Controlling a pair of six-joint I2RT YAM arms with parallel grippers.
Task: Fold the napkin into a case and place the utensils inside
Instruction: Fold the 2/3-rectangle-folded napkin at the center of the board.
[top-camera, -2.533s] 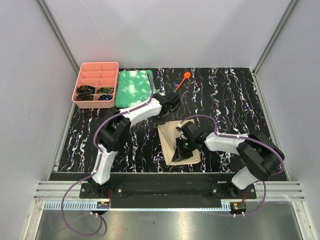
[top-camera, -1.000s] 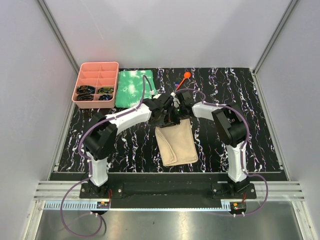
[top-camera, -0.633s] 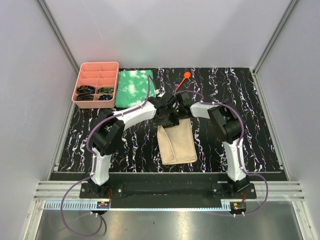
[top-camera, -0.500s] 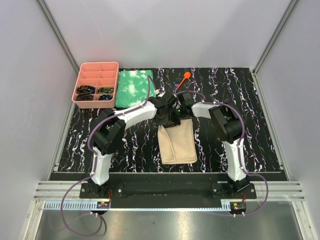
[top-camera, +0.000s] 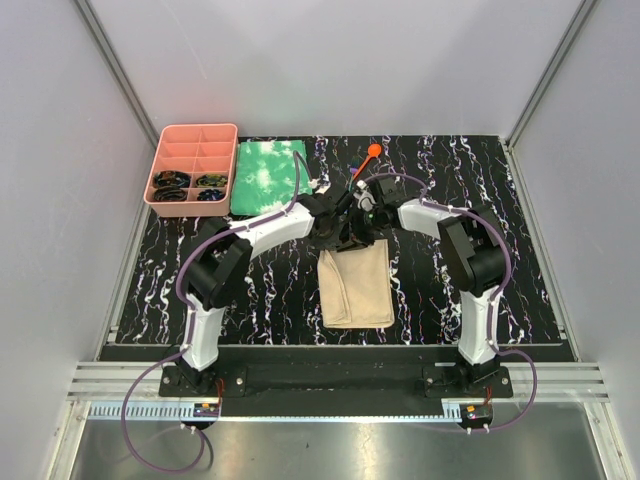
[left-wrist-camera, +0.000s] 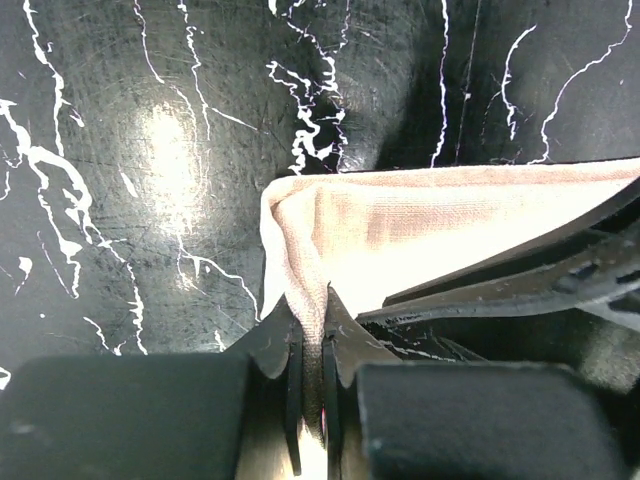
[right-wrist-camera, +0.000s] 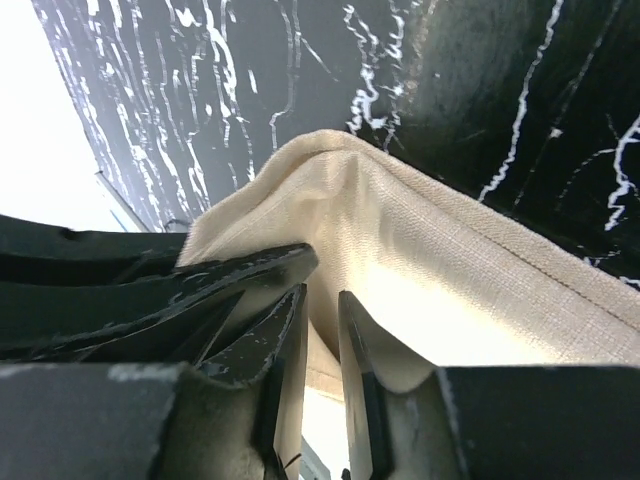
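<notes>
Midway across the black marbled table (top-camera: 500, 220) lies the tan napkin (top-camera: 356, 290), folded into a broad oblong. At its far left corner the left gripper (left-wrist-camera: 310, 315) is clenched on a pinch of cloth. Just beside it, on the napkin's far edge, the right gripper (right-wrist-camera: 320, 300) has its fingers a little parted around the cloth (no squeeze that I can see). Beyond the napkin rests the orange spoon (top-camera: 373, 151); to the napkin's far left sit a green cloth (top-camera: 266, 177) and a pink tray (top-camera: 192, 163).
</notes>
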